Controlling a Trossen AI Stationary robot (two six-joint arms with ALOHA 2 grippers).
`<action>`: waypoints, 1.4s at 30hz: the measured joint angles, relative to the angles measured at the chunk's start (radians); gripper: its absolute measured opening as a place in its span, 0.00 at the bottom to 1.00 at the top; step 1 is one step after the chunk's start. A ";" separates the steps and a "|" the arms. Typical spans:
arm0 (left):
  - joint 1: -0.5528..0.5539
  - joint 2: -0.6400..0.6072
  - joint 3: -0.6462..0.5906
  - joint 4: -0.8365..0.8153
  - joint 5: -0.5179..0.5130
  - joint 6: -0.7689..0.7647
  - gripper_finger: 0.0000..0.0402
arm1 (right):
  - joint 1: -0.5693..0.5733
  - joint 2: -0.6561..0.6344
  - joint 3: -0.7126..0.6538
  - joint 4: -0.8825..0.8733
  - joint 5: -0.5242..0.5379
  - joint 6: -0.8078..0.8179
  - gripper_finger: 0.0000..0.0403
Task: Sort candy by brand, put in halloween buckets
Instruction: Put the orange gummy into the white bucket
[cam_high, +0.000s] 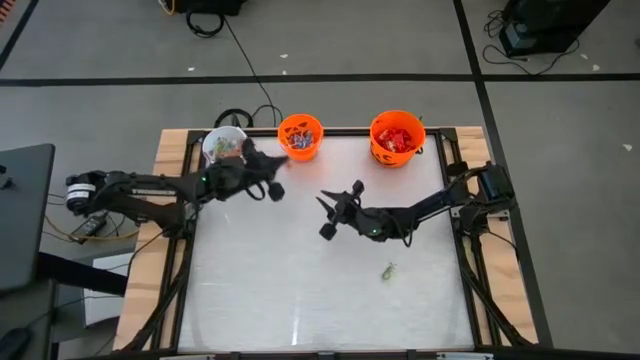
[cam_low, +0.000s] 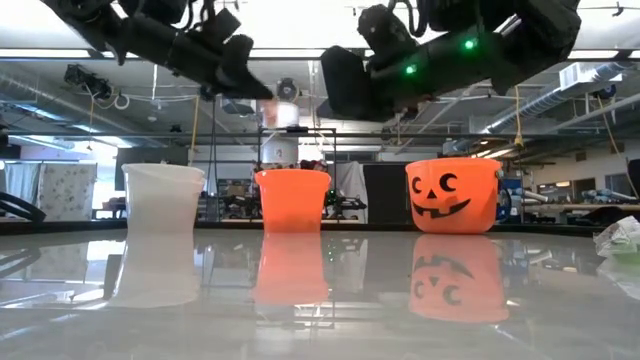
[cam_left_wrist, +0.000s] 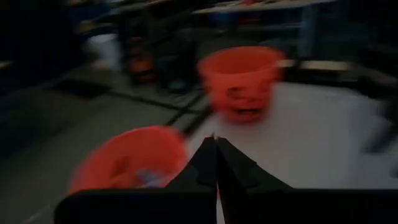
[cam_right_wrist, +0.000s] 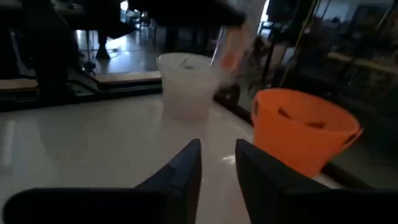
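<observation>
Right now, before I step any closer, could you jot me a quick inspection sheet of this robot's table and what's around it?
Surface: glossy white table, wood-edged.
Job's things: white bucket, small orange bucket, larger orange bucket along the far edge, all holding candy; one greenish candy loose on the table.
Clutter: nothing seen.
Grippers: left gripper shut on a candy, near the small orange bucket; right gripper open, empty, mid-table.
Cables: black cable on the floor behind.
Surroundings: workshop, no people seen.
</observation>
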 joint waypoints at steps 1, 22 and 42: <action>0.015 -0.017 0.000 -0.028 -0.040 -0.002 0.01 | -0.007 0.000 0.000 -0.012 -0.017 0.023 0.28; 0.358 -0.403 -0.290 -0.079 -0.195 -0.101 0.01 | -0.107 0.000 0.000 -0.049 -0.396 0.272 0.30; 0.549 -0.404 -0.222 -0.415 0.055 -0.269 0.35 | -0.131 -0.069 0.000 -0.330 -0.326 0.322 0.41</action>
